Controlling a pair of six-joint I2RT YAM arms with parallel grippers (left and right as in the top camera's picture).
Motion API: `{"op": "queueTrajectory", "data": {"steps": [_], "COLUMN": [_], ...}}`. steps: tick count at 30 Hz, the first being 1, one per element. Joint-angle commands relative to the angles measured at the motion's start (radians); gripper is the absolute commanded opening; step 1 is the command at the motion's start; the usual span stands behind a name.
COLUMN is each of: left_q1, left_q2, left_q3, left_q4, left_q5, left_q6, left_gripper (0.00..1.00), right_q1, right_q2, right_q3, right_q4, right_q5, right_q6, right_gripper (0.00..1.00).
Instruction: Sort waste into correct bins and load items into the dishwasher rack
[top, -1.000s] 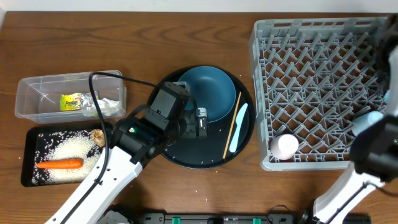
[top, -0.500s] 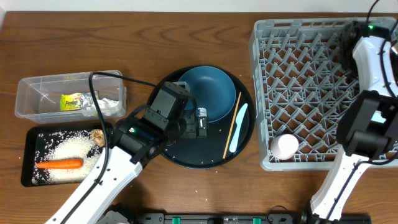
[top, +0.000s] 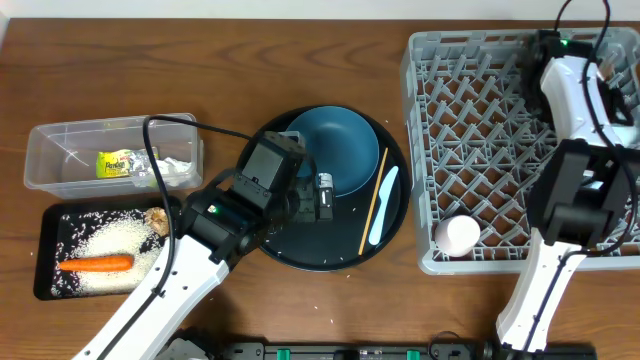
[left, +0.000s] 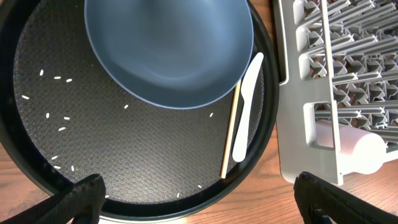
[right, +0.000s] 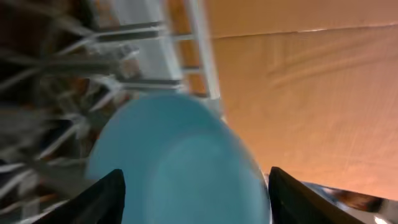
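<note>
From overhead we see the whole desk (top: 250, 60). The grey dishwasher rack (top: 500, 120) fills the right side, with the pale-pink cup (top: 461, 234) lying in its near-left corner. At far left the clear tub (top: 40, 160) holds the yellow-green snack wrapper (top: 118, 163) and the crumpled tissue (top: 172, 172). Just beside it, the shallow black tray (top: 45, 235) carries rice grains (top: 110, 240), the orange carrot (top: 95, 264) and the biscuit (top: 157, 217). The left wrist view picks out stray rice grains on the round black tray (left: 124, 155). There the smooth dark-blue bowl (left: 168, 50) sits with the chopstick (left: 231, 134) and pale-blue utensil (left: 247, 106) side by side along its right edge, close to the rim. The left pincer (left: 198, 186) hangs above that tray, spread wide and gripping nothing. Only the blurred right wrist view shows the light-blue cup (right: 180, 162) at the rack's edge, between the fingers of the right pincer (right: 193, 186); we cannot tell whether they pinch it. A narrow strip of desk separates the round tray from the rack wall.
</note>
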Motion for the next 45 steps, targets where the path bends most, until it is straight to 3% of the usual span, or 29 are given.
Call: {"op": "queueTrajectory", "data": {"steps": [1,5,13,17,20,25,28,31,45], "left_q1": [0.005,0.005,0.005,0.005,0.005,0.005,0.005,0.005,0.005], "left_q2": [0.000,0.000,0.000,0.000,0.000,0.000,0.000,0.000,0.000], "left_q3": [0.017,0.017,0.017,0.017,0.017,0.017,0.017,0.017,0.017], "left_q4": [-0.006,-0.006,-0.006,-0.006,-0.006,-0.006,-0.006,-0.006,-0.006], "left_q5": [-0.012,-0.012,-0.012,-0.012,-0.012,-0.012,-0.012,-0.012,-0.012], "left_q6": [0.021,0.021,0.021,0.021,0.021,0.021,0.021,0.021,0.021], "left_gripper": [0.98,0.98,0.98,0.98,0.98,0.98,0.98,0.98,0.98], "right_q1": [0.031,0.051,0.058,0.058,0.056,0.056,0.056,0.057,0.057], "right_q2": [0.021,0.020,-0.014,-0.070,-0.135,-0.281,-0.363,-0.441,-0.529], "right_q3": [0.004,0.035,0.188,0.272,0.295,0.296,0.296,0.296,0.295], "right_q4": [0.003,0.002,-0.044,-0.083,-0.106,-0.146,-0.194,-0.236,-0.242], "right_q5": [-0.110,-0.208,-0.548,-0.764,-0.900,-1.155,-1.180,-1.181,-1.181], "right_q6": [-0.011,-0.027,-0.032,-0.033,-0.037,-0.148,-0.146,-0.145,-0.145], "right_gripper": [0.72,0.81,0.86,0.84,0.76,0.73,0.76,0.99,0.99]}}
